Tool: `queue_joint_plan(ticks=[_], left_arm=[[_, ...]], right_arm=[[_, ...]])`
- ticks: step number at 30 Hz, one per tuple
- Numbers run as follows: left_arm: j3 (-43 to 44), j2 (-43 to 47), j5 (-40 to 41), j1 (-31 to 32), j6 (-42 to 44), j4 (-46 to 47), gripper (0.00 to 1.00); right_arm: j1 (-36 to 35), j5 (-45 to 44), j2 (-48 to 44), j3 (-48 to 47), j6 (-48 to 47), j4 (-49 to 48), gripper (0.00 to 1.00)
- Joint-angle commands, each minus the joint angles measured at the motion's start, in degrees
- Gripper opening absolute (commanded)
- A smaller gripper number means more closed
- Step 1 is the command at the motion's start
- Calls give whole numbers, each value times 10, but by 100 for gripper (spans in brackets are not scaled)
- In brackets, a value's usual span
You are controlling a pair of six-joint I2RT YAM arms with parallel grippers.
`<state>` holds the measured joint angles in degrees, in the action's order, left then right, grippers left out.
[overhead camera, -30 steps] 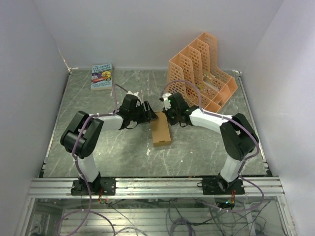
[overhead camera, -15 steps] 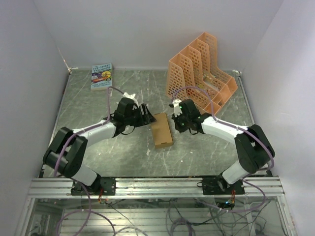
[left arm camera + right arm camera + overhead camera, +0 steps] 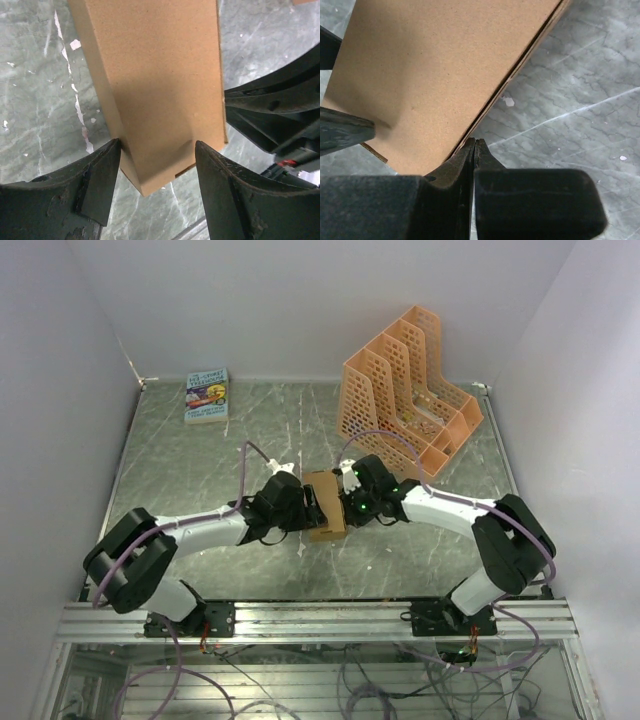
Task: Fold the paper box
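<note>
Jaws flank the paper box (image 3: 326, 505) at the middle of the table (image 3: 200, 450), the left arm's from the left, the right arm's from the right, both equally near. The box's long axis runs up-frame.

Left wrist view: the open jaws straddle its near end, and it stretches upward.

Right wrist view: the closed jaws' tips meet its lower-right edge, and it fills the upper left.

the paper box (image 3: 326, 506) is boxed in sideways: the left gripper (image 3: 306, 508) has its jaws spread across the box's near end, and the right gripper (image 3: 347, 508) is pinched tight against its right edge. both forearms block the table (image 3: 200, 460) either side of it. the orange rack (image 3: 408, 390) stands back-right of the box. the book (image 3: 207, 395) sits well off back-left. there's bare room straight behind and in front of it.
</note>
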<state>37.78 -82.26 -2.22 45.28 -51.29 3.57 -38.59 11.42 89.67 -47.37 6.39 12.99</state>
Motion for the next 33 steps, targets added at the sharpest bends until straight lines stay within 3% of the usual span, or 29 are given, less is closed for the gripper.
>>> queue_joint_plan(ticks=[1, 6, 16, 28, 33], left_arm=[[33, -24, 42, 20, -14, 16, 71], [51, -31, 56, 22, -2, -10, 71], [7, 30, 68, 28, -19, -32, 71], [68, -63, 75, 86, -33, 15, 71], [82, -58, 91, 87, -17, -11, 71]], right_arm=[[-7, 5, 1, -31, 18, -1, 0], [6, -54, -19, -22, -7, 18, 0], [24, -25, -44, 5, -10, 53, 0], [-43, 40, 1, -44, 31, 66, 0], [-16, 1, -7, -47, 17, 78, 0]])
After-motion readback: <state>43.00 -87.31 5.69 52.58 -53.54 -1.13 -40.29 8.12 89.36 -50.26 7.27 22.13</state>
